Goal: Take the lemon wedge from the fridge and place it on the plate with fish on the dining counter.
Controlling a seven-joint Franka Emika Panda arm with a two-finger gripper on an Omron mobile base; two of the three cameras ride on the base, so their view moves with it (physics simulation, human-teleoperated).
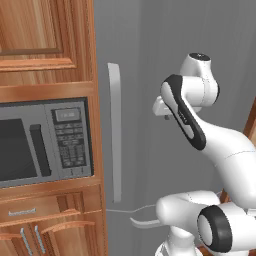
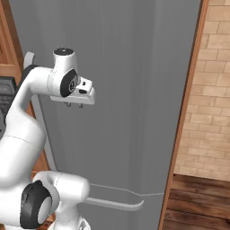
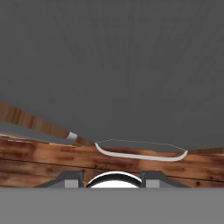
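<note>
**Fridge shut, arm parked in front of door, nothing held**

Robot arm sits nearest the cameras, elbow folded, hand raised in front of the fridge door at about mid-height. Gripper points down, short fingertips poking out under the white hand; nothing between them, nothing held. Jaws look partly apart in the hand view, two dark tips with a gap, though how wide is hard to say from this angle.

Fridge door is closed, plain grey. Lemon wedge isn't visible, presumably behind the door. Plate with fish and dining counter aren't in these views.

Key relation: the handle is a long, light-grey bar running vertically along the door's left edge, next to the wooden cabinet. It lies to the left of the hand and a little below it, near but apart, no contact. Judgement: the hand needs to shift left and turn so the fingers straddle the bar across its long axis, then pull to swing the door open. Only one arm, so no choice there.

A second curved handle runs horizontally along the lower seam of the fridge, likely the drawer; not the one needed first.

Microwave is set in the cabinet left of the fridge, keypad on its right side. Buttons carry marks but too small to read. No brand or label legible anywhere.
</note>
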